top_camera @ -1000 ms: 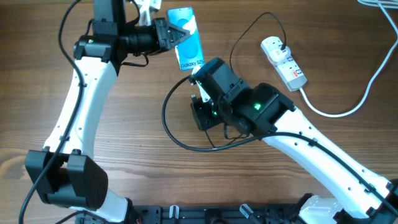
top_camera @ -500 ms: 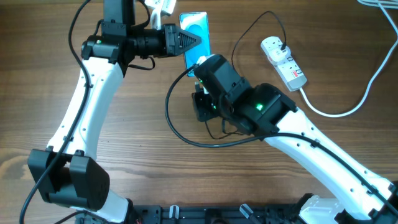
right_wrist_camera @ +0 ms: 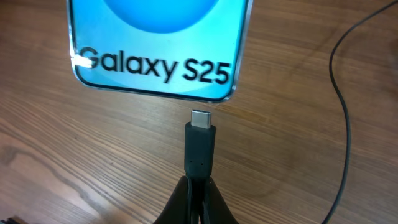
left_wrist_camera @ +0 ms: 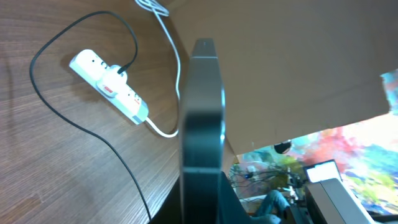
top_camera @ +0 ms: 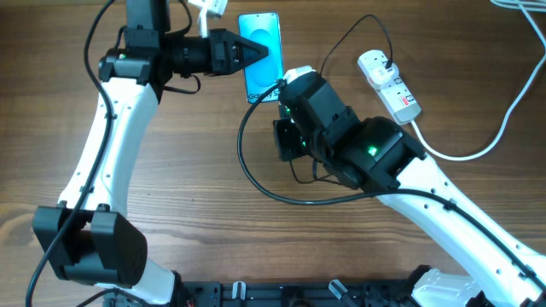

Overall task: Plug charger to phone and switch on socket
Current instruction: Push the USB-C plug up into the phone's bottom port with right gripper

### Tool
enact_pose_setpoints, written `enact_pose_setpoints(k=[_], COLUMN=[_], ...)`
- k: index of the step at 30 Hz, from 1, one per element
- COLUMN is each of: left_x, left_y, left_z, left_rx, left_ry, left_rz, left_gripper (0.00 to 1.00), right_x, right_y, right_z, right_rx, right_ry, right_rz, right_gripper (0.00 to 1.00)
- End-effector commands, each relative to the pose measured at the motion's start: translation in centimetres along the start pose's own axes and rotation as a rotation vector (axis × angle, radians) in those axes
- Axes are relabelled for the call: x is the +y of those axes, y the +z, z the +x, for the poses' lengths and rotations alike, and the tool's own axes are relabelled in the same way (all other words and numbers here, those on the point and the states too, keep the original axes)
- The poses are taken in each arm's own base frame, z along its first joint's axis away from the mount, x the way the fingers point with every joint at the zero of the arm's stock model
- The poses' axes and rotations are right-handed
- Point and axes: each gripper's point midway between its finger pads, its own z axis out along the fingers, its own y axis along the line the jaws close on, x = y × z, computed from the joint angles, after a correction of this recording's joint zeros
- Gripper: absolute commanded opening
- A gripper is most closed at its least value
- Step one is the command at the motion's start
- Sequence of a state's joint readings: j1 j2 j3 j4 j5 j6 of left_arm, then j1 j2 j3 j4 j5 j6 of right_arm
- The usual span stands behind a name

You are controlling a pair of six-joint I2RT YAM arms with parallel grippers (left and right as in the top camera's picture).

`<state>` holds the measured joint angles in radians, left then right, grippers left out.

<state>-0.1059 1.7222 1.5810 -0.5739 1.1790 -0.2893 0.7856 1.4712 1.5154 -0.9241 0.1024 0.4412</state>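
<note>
Now, line up before pushing: bring the charger [right_wrist_camera: 200, 146] tip straight toward the port in the bottom edge of the phone [right_wrist_camera: 158, 50]. Just short of that edge at present, and seemingly off its middle (hard to judge whether level with the port in height). Nudge sideways first, then drive along the plug's own axis, slowly, with no twisting. Brace with the left gripper [top_camera: 266, 56], clamped on the phone across its thickness, so as not to let the handset slide back under the push. Pinch firmly with the right gripper [right_wrist_camera: 199, 186], closed tight on the plug body just behind the metal tip. Leave the socket [top_camera: 389, 85] switch for afterwards.

Looks slim and rectangular, with a bright teal-blue screen and a pale strip reading "Galaxy S25" at the end facing the plug; thin and dark when seen edge-on from the left wrist. Sits near the far edge of the table [top_camera: 196, 188], about midway along it, apparently lifted in the grip. Trails a thin black cable looping over the middle of the table and back to the socket near the far right corner.
</note>
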Motion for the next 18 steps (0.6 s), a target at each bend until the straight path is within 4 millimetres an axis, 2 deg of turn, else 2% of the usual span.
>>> enact_pose_setpoints(k=[1,6,9,18], left_x=[-1.7,-1.9,-2.7,-2.5], left_y=[-0.6,-0.6,-0.7,-0.7], left_z=[0.1,-0.2,-0.5,-0.5], left_rx=[0.016,0.011,0.013,0.011], left_ry=[0.032,0.003,0.028,0.025], left_rz=[0.087,0.094,0.137,0.125], left_gripper=[0.04,0.04,0.04,0.04], right_x=[1.4,3.6,3.7,3.1], right_y=[-1.0,-1.3,-1.3,-1.2], right_z=[-0.4,-0.1,-0.1,-0.6], right_rx=[-0.008,0.021,0.021,-0.003], right_ry=[0.007,0.008,0.008,0.009], right_rz=[-0.086,-0.21,-0.211,-0.178], right_gripper=[0.04,0.04,0.04,0.05])
